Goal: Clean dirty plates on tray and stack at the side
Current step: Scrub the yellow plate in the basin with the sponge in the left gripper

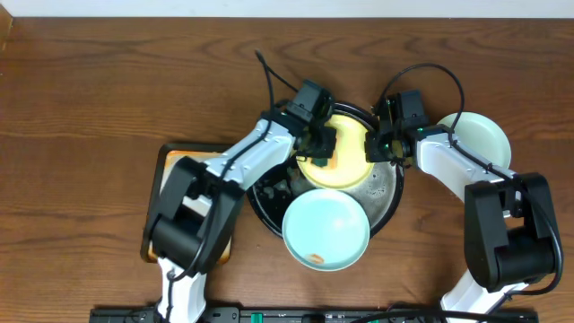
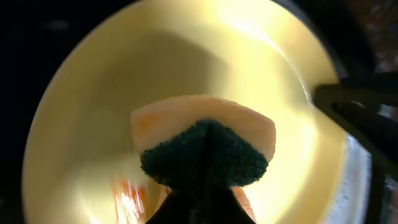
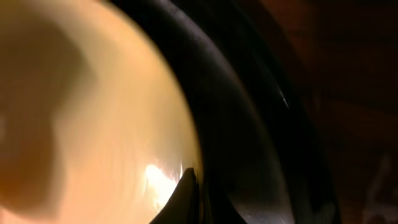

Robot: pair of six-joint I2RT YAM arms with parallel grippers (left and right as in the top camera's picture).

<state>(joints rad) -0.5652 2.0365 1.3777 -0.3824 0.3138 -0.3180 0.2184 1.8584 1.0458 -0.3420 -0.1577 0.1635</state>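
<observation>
Far left, the small orange-stained tray [image 1: 161,166] sits on the worktop [image 1: 90,90], mostly under the arm. Your left claw [image 1: 320,148] is clamped on the sponge [image 2: 205,155], held against the pale yellow plate [image 1: 350,161] inside the black tray [image 1: 386,202]. An orange smear shows beside the sponge. The blue plate [image 1: 325,229] overlaps the tray's near rim and carries a smear. Your right claw [image 1: 381,144] is at the yellow plate's rim; you cannot tell if it grips. The mint plate [image 1: 480,135] lies on the worktop at right. Judged step: scrubbing. Next, the sponge needs to sweep across that smear.
</observation>
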